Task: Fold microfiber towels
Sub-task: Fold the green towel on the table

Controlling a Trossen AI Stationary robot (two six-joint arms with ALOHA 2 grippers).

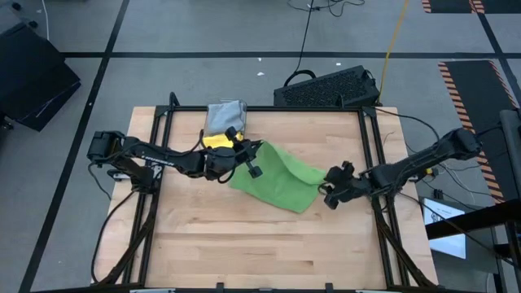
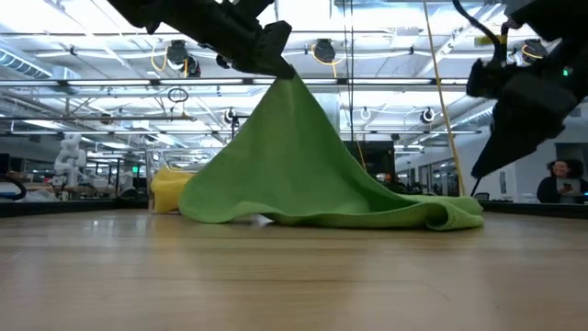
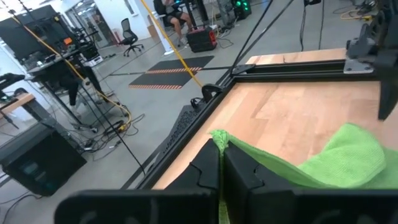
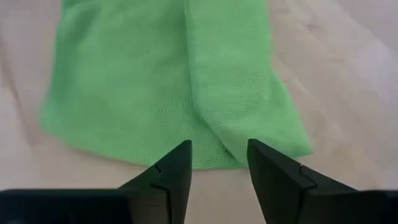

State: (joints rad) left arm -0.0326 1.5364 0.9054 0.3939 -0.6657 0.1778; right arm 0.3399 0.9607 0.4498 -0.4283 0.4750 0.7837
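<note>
While left gripper (image 3: 221, 163) pinches green towel (image 1: 281, 181) corner, R gripper (image 4: 219, 163) above edge

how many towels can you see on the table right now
3: a green towel mid-table, one corner lifted by the left pincer; a yellow towel behind it; a grey towel at the far edge. Others may be hidden.

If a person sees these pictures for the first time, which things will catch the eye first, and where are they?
First comes the bright green towel near the middle of the table, pulled up into a tent shape by the left pincer, which is shut on its corner. The right pincer hangs open just above the towel's other edge, not touching it. Behind, near the far edge, lie a yellow towel and a grey towel.
</note>
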